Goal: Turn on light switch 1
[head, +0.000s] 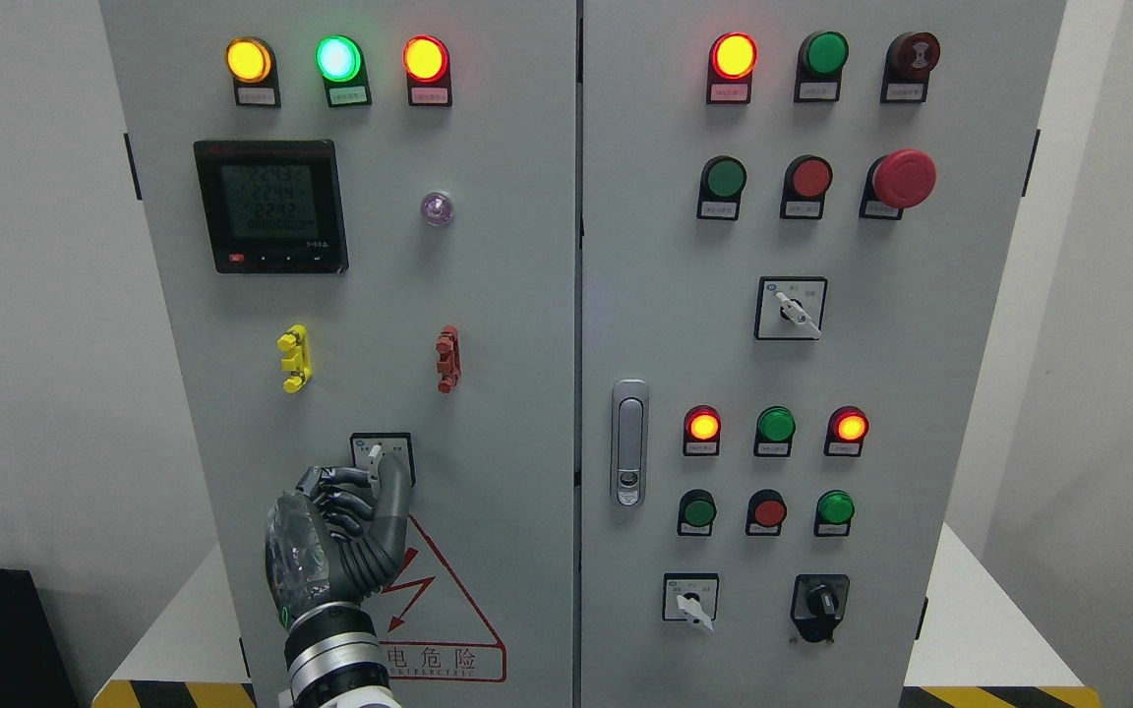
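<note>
1. Switch (376, 458) sits low on your left cabinet door (488, 324), its white lever upright.
2. Your left robot hand (355, 497) is at that switch, one finger reaching up beside the lever.
3. Below, the red warning triangle (439, 615) reads "电危险"; the meter (271, 206) digits are blurred.

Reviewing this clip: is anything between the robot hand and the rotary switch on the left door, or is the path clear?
Nothing visible stands in the way. The left robot hand is already at the rotary switch on the left door, one finger reaching up beside its white lever. The warning sticker below is flat and blocks nothing.
</note>
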Available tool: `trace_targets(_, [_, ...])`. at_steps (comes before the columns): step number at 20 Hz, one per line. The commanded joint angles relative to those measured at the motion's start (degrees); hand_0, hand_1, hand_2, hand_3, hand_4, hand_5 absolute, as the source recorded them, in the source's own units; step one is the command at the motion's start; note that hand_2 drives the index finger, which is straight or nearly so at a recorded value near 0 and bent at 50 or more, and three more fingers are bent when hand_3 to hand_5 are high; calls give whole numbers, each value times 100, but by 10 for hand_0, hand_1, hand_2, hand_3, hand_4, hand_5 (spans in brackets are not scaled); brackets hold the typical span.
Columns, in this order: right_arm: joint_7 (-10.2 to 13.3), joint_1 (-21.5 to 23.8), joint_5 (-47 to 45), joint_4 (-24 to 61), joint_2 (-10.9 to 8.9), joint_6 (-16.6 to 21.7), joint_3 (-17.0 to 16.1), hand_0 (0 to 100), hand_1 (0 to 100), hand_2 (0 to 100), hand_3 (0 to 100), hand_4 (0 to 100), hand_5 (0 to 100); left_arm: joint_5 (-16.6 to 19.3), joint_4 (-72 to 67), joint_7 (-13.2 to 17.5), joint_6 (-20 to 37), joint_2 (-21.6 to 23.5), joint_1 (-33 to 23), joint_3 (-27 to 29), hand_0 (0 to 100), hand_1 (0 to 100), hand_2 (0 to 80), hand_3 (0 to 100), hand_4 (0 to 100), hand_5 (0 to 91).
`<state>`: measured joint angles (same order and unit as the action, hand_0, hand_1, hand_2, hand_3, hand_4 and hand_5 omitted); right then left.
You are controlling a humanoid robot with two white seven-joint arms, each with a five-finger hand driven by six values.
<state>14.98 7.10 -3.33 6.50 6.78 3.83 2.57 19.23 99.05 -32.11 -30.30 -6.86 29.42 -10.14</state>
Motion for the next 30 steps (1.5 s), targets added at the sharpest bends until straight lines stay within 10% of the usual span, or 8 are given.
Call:
trace_targets(1, [-4,2,-1,0,-1,4,-2,120,389,0,0,0,0,-7,0,-14,-3,0,2,3,323,425,564,860,873,761])
trace_targets(30, [-4,2,8,0,-1,-5,6,120,389,0,0,0,0,-7,9,38,-64,0,2,-6,450,399,614,909,892,789])
